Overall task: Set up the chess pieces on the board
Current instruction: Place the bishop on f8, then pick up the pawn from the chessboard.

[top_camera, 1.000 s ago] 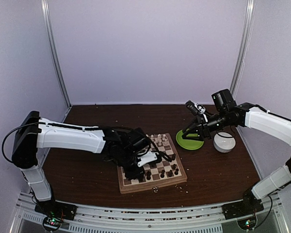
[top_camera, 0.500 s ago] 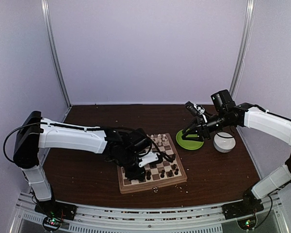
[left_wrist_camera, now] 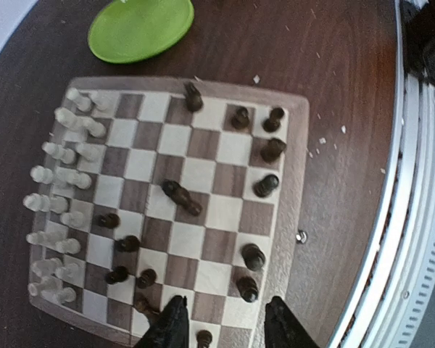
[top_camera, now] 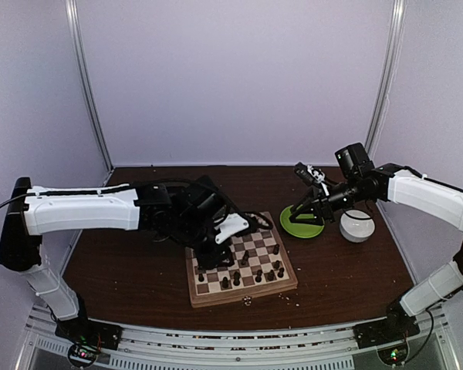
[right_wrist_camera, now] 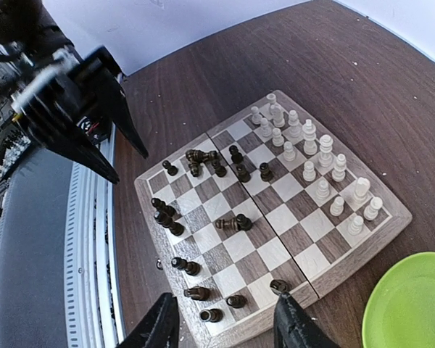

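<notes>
Soft even light, faint shadows, right wrist view sharp, left blurred (edges bowed), overhead softer.

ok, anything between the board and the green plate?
Nothing. Only a bare strip of brown table separates the board from the plate, clearest in the left wrist view.

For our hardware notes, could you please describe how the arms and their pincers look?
The left arm and right arm have white shells with black joints and wrists. The left pincer and right pincer each have two black tapered fingers.
</notes>
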